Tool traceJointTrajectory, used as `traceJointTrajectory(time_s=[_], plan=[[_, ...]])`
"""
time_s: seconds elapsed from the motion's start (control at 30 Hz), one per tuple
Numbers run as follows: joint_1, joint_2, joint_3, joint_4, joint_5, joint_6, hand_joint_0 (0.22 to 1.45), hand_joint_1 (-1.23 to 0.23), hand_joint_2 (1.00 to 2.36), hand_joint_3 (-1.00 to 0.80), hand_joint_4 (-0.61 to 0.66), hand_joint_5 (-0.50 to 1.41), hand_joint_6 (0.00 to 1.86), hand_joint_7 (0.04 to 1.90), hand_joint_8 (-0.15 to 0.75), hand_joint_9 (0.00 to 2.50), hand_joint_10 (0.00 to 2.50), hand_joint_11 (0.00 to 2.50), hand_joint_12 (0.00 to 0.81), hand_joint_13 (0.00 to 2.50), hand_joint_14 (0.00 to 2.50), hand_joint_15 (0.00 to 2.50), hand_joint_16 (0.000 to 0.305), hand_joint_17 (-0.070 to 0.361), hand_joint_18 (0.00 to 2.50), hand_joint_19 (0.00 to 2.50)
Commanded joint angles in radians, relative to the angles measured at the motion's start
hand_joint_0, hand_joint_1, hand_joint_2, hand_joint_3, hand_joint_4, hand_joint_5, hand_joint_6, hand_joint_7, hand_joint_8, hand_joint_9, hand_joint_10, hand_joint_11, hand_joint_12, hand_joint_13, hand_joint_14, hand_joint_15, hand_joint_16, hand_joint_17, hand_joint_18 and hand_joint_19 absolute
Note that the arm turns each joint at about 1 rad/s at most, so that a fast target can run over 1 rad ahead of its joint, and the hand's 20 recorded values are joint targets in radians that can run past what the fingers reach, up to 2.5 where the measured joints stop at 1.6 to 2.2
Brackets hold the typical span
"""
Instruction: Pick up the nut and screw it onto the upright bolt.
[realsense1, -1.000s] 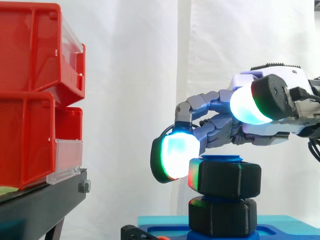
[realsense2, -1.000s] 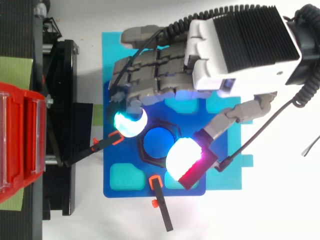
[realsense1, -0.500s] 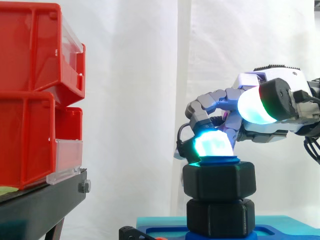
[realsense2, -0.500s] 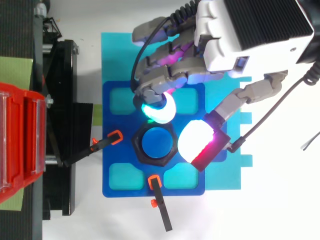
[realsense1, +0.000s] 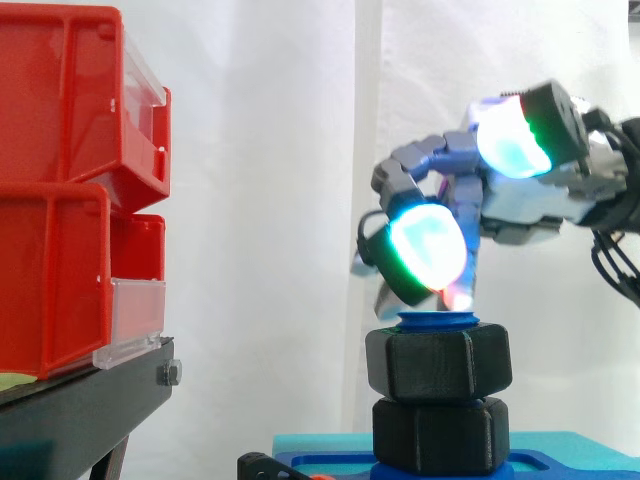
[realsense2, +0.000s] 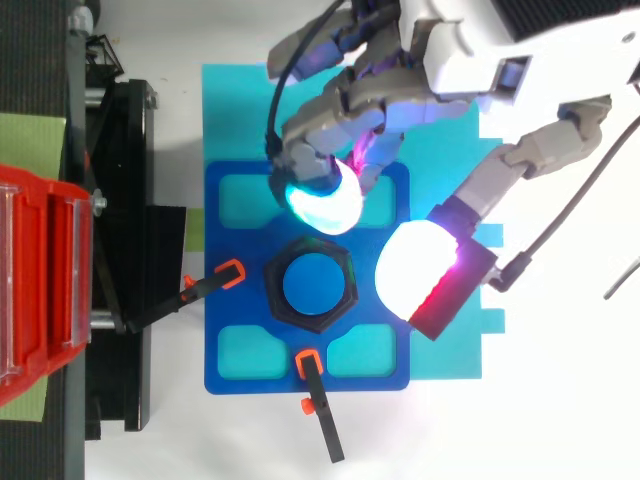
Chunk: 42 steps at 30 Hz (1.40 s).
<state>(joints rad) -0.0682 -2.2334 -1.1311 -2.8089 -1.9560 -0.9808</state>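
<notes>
A white curtain (realsense1: 260, 200) hangs behind the bench. Two red plastic bins (realsense1: 60, 180) with clear front panels (realsense1: 135, 320) are stacked at the left on a black metal stand (realsense1: 80, 410); what the bins hold cannot be told.

The robot's grey-and-white jointed hand (realsense2: 470, 65) hovers above the fixture, reaching in from the right of the side view. Its fingers are curled and bunched together, and one green-and-cyan glowing fingertip (realsense1: 425, 250) hangs just over the bolt without touching it. The thumb is spread well away from them, its white pad edged in magenta (realsense2: 420, 270). The hand grips nothing.

Below it lies a flat, dark blue plastic plate (realsense2: 285, 350) with rounded cyan pockets (realsense2: 245, 197) at its corners. The plate rests on a lighter cyan sheet (realsense2: 240, 120).

The black hexagonal nut (realsense1: 438, 362), matte and chunky, sits on the upright blue bolt (realsense2: 312, 285) at the plate's centre. The bolt's round flat top shows just above the nut. Directly under the nut sits a second black hexagonal piece (realsense1: 438, 435) of similar shape, the two stacked closely.

Two slim black clamps with orange tips (realsense2: 200, 290) (realsense2: 322, 415) point in toward the bolt from the plate's left and lower edges in the top view.
</notes>
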Motion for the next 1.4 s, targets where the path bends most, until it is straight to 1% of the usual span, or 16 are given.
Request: traceJointTrajectory(time_s=[0.0, 0.03, 0.07, 0.17, 0.23, 0.27, 0.3, 0.33, 0.37, 0.47, 0.73, 0.83, 0.9, 1.07, 1.23, 1.37], plan=[[-0.004, 0.000, 0.065, -0.060, -0.012, 0.002, 0.47, -0.31, 1.00, -0.50, 0.20, -0.08, 0.50, 1.03, 0.253, 1.07, 0.00, 0.00, 0.243, 0.76, 0.00, 0.00, 0.021, 0.048, 0.41, 0.00], [-0.004, 0.000, 0.076, -0.070, -0.014, 0.001, 0.47, -0.31, 1.00, -0.50, 0.19, -0.11, 0.50, 0.93, 0.244, 0.88, 0.00, 0.00, 0.264, 0.66, 0.00, 0.00, 0.025, 0.056, 0.29, 0.00], [-0.002, 0.000, 0.082, -0.073, -0.014, 0.001, 0.47, -0.32, 1.00, -0.50, 0.18, -0.11, 0.50, 0.92, 0.245, 0.86, 0.00, 0.00, 0.266, 0.63, 0.00, 0.00, 0.025, 0.056, 0.29, 0.00], [0.002, 0.000, 0.086, -0.072, -0.011, 0.001, 0.45, -0.31, 1.00, -0.50, 0.11, -0.17, 0.50, 0.73, 0.224, 0.54, 0.00, 0.00, 0.299, 0.39, 0.00, 0.00, 0.031, 0.070, 0.02, 0.00], [0.008, -0.002, 0.086, -0.075, -0.004, 0.001, 0.45, -0.30, 1.00, -0.50, 0.09, -0.19, 0.50, 0.68, 0.215, 0.45, 0.00, 0.00, 0.306, 0.31, 0.00, 0.00, 0.033, 0.074, 0.00, 0.00], [0.013, -0.002, 0.085, -0.076, 0.002, 0.001, 0.45, -0.30, 1.00, -0.50, 0.08, -0.20, 0.50, 0.66, 0.210, 0.39, 0.00, 0.00, 0.314, 0.27, 0.00, 0.00, 0.034, 0.076, 0.00, 0.00], [0.021, 0.000, 0.071, -0.080, 0.029, 0.004, 0.45, -0.30, 1.00, -0.50, 0.07, -0.20, 0.50, 0.64, 0.208, 0.36, 0.00, 0.00, 0.315, 0.25, 0.00, 0.00, 0.035, 0.078, 0.00, 0.00], [0.024, 0.000, 0.067, -0.080, 0.040, 0.004, 0.45, -0.30, 1.00, -0.50, 0.07, -0.21, 0.50, 0.63, 0.206, 0.34, 0.00, 0.00, 0.316, 0.22, 0.00, 0.00, 0.035, 0.079, 0.00, 0.00], [0.024, 0.000, 0.067, -0.080, 0.040, 0.004, 0.45, -0.30, 1.00, -0.50, 0.07, -0.21, 0.50, 0.63, 0.207, 0.33, 0.00, 0.00, 0.316, 0.21, 0.00, 0.00, 0.036, 0.080, 0.00, 0.00], [0.048, 0.000, 0.039, -0.080, 0.094, 0.008, 0.45, -0.29, 1.00, -0.50, 0.07, -0.21, 0.50, 0.62, 0.202, 0.30, 0.00, 0.00, 0.321, 0.17, 0.00, 0.00, 0.037, 0.083, 0.00, 0.00], [0.093, 0.000, 0.039, -0.113, 0.111, 0.016, 0.45, -0.29, 1.00, -0.50, 0.08, -0.21, 0.50, 0.63, 0.202, 0.28, 0.00, 0.00, 0.323, 0.15, 0.00, 0.00, 0.037, 0.084, 0.00, 0.00], [0.107, -0.002, 0.039, -0.133, 0.131, 0.014, 0.45, -0.29, 1.00, -0.50, 0.08, -0.21, 0.50, 0.63, 0.203, 0.28, 0.00, 0.00, 0.323, 0.15, 0.00, 0.00, 0.038, 0.084, 0.00, 0.00], [0.108, -0.002, 0.037, -0.138, 0.135, 0.013, 0.45, -0.29, 1.00, -0.50, 0.09, -0.21, 0.50, 0.64, 0.203, 0.28, 0.00, 0.00, 0.323, 0.15, 0.00, 0.00, 0.037, 0.084, 0.00, 0.00], [0.125, -0.002, 0.037, -0.147, 0.155, 0.010, 0.45, -0.30, 1.00, -0.50, 0.10, -0.20, 0.50, 0.65, 0.209, 0.29, 0.00, 0.00, 0.323, 0.15, 0.00, 0.00, 0.037, 0.084, 0.00, 0.00], [0.131, -0.002, 0.037, -0.156, 0.181, -0.021, 0.45, -0.30, 1.00, -0.50, 0.10, -0.20, 0.50, 0.66, 0.210, 0.30, 0.00, 0.00, 0.321, 0.15, 0.00, 0.00, 0.037, 0.084, 0.00, 0.00], [0.133, -0.002, 0.037, -0.153, 0.190, -0.047, 0.46, -0.30, 1.00, -0.50, 0.10, -0.20, 0.50, 0.66, 0.210, 0.30, 0.00, 0.00, 0.321, 0.15, 0.00, 0.00, 0.037, 0.084, 0.00, 0.00]])
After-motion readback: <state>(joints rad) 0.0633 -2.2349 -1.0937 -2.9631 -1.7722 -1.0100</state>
